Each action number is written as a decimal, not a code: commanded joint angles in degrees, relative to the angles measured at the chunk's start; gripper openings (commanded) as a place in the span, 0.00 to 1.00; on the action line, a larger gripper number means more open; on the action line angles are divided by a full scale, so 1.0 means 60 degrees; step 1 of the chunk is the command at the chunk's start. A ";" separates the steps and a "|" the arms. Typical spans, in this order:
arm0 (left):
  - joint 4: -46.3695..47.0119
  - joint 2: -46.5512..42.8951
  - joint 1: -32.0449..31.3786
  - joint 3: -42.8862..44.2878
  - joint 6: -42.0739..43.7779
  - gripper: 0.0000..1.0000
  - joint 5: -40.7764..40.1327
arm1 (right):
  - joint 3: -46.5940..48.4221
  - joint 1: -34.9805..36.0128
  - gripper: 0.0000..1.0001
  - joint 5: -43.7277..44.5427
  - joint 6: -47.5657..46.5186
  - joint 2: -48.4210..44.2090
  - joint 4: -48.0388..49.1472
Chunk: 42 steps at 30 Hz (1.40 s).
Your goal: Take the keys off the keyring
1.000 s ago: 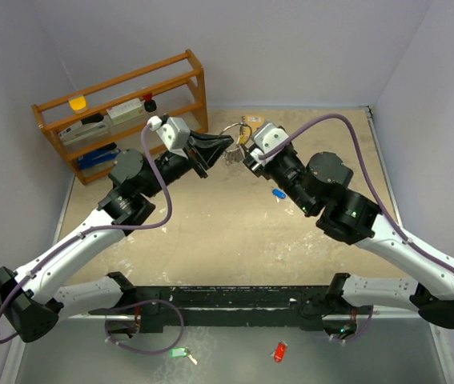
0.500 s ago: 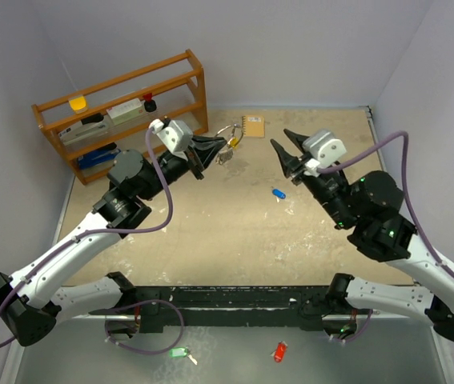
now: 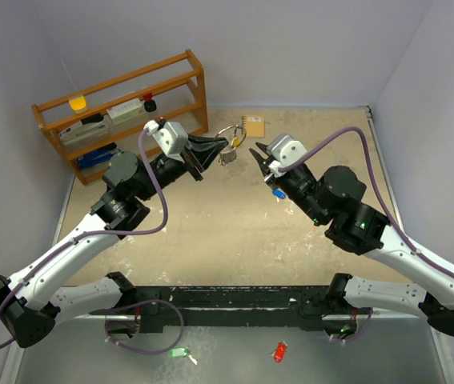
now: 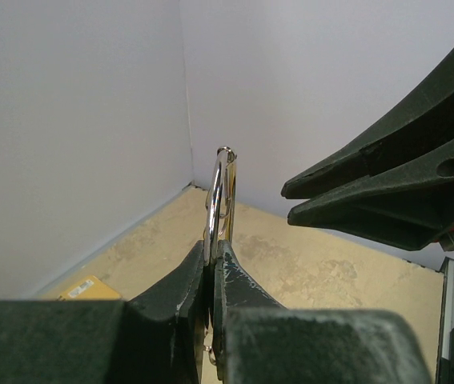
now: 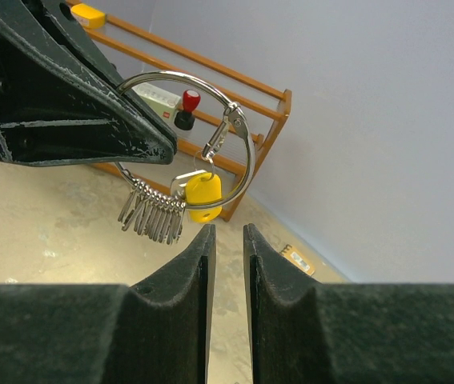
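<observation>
**Sandy desk, pale walls: keyring held up between two claws**

Left claw (image 3: 225, 144) is pressed together on the keyring (image 3: 231, 132), pinching the thin silver wire at its left side; in the left wrist view the ring (image 4: 218, 184) stands edge-on and upright out of the closed fingertips. A bunch of silver keys (image 5: 154, 216) hangs in a fan from the bottom of the ring, just under the left claw's dark finger, and a yellow-headed key (image 5: 203, 194) dangles beside them on a small link below the ring's clasp (image 5: 233, 124).

Right claw (image 3: 257, 152) sits just to the right of the ring, not touching it. Its fingers (image 5: 202, 272) are spread only a narrow gap, with nothing between them, and they point up at the yellow-headed key.

Ring and keys hang in the air above the far part of the desk (image 3: 210, 232). A blue-headed key (image 3: 278, 193) lies on the desk beside the right arm, and a small yellow pad (image 3: 254, 126) rests near the back wall. A wooden rack (image 3: 130, 88) stands at the far left
</observation>
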 commanded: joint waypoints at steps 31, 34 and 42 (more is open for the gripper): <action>0.0667 -0.0610 -0.0002 0.0003 0.0145 0.00 0.0197 | -0.0608 0.0024 0.20 0.0336 -0.0038 -0.0465 0.1640; -0.1205 -0.0538 -0.0001 0.0817 0.1243 0.00 0.0435 | -0.1009 0.0024 0.24 0.0788 -0.0129 -0.0811 0.1658; -0.7294 0.1872 0.0007 0.5477 0.2959 0.00 0.2559 | -0.1828 -0.0122 0.46 0.0998 -0.0304 -0.0962 0.1935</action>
